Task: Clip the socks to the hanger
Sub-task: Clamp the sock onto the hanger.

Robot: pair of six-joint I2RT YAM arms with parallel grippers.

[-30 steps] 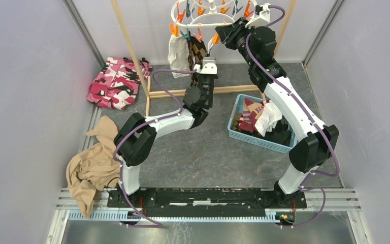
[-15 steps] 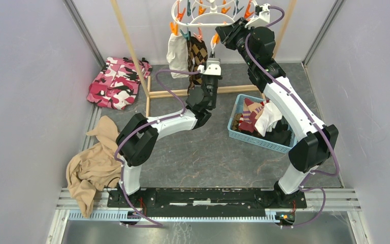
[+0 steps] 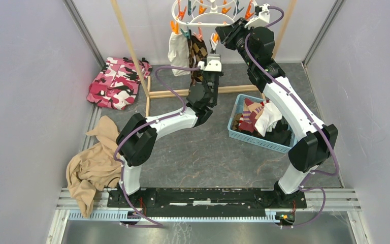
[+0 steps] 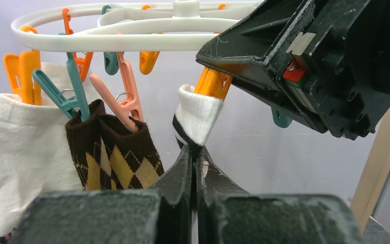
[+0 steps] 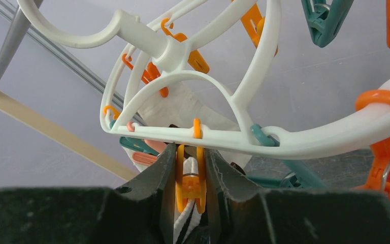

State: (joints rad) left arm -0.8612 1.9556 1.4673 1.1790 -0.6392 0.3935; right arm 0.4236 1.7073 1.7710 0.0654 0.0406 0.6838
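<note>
The white hanger (image 4: 132, 38) carries orange and teal clothespins. A plain white sock (image 4: 25, 147) and a brown argyle sock (image 4: 114, 157) hang clipped at its left. My left gripper (image 4: 194, 152) is shut on a white sock with dark stripes (image 4: 199, 114), whose cuff reaches up into an orange clothespin (image 4: 212, 84). My right gripper (image 5: 190, 152) is shut on that orange clothespin (image 5: 190, 188), squeezing its handles just under the hanger's rim (image 5: 244, 137), and the striped sock (image 5: 185, 223) shows between the clip's legs. From above, the left gripper (image 3: 213, 57) sits just below the right gripper (image 3: 221, 33).
A blue basket (image 3: 256, 140) with more socks stands on the floor at the right. The wooden rack frame (image 3: 129, 46) holds the hanger. A pink camouflage cloth (image 3: 117, 81) lies at the back left and a tan garment (image 3: 91, 170) at the front left.
My left gripper has carried the striped sock up and to the right, under the clothespin. The right gripper has stayed on the clip.
</note>
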